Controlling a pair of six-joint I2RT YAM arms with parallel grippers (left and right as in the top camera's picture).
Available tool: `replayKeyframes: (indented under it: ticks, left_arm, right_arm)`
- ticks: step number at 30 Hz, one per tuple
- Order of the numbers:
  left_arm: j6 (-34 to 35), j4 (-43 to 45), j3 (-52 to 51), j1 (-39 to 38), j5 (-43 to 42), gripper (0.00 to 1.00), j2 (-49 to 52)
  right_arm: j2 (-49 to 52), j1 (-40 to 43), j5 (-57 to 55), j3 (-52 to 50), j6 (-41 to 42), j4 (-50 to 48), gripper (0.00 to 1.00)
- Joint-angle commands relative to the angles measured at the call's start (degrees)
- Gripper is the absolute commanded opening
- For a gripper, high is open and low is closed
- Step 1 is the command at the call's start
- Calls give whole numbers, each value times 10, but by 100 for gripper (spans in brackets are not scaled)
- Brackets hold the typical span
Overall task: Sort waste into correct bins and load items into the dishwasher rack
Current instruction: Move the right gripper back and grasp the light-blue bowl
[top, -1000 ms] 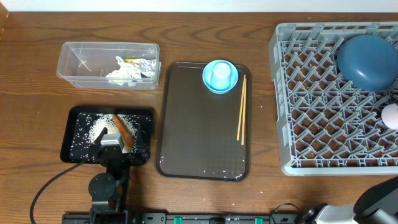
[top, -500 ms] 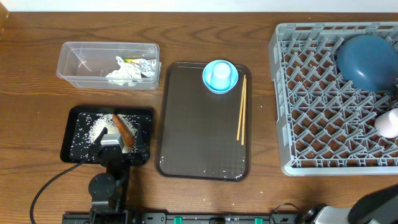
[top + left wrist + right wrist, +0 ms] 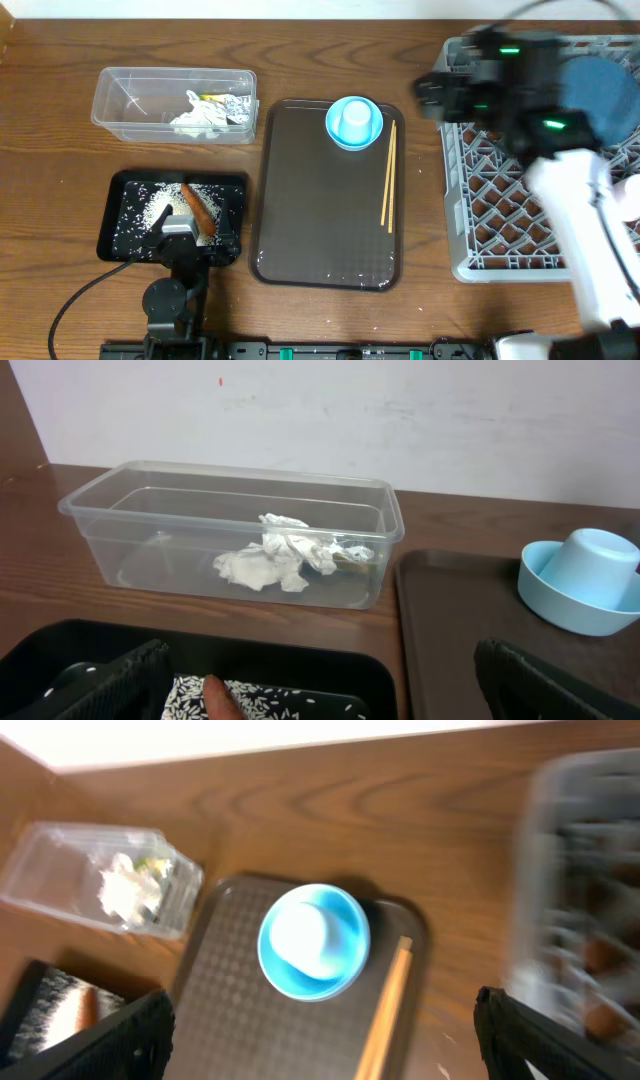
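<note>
The right gripper point(image 3: 322, 1005) is released and empty, near the left edge of the dishwasher rack point(image 3: 500, 225). The probable next pick, the light blue cup point(image 3: 353, 118), sits inverted in the light blue bowl point(image 3: 376, 132) on the dark brown serving tray point(image 3: 320, 220). Centre the spread jaws over the cup, descend vertically, and clamp only its wall, clear of the bowl rim and the 2 wooden chopsticks point(image 3: 387, 175) just beside it.

The wooden bench point(image 3: 330, 50) is carrying a clear tub point(image 3: 130, 105) at the back left, a black tray point(image 3: 180, 177) just before it, a brown serving tray point(image 3: 320, 200) mid-bench and a grey rack point(image 3: 480, 230) at the right.
</note>
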State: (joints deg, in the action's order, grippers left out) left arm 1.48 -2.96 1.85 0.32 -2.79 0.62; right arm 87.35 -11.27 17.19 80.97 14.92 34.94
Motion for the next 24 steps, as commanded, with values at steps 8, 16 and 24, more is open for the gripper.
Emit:
replayKeyframes:
  ticks: [8,16,24]
  left_arm:
    - [1,-10,-15,3,7,98,-4]
    - [1,-10,-15,3,7,98,-4]
    - [1,-10,-15,3,7,98,-4]
  right_arm:
    - [217,-179,-214,4,76,-130,95]
    - [281,-188,-262,4,99,-151,95]
    - [297,-188,-264,4,99,-195,91]
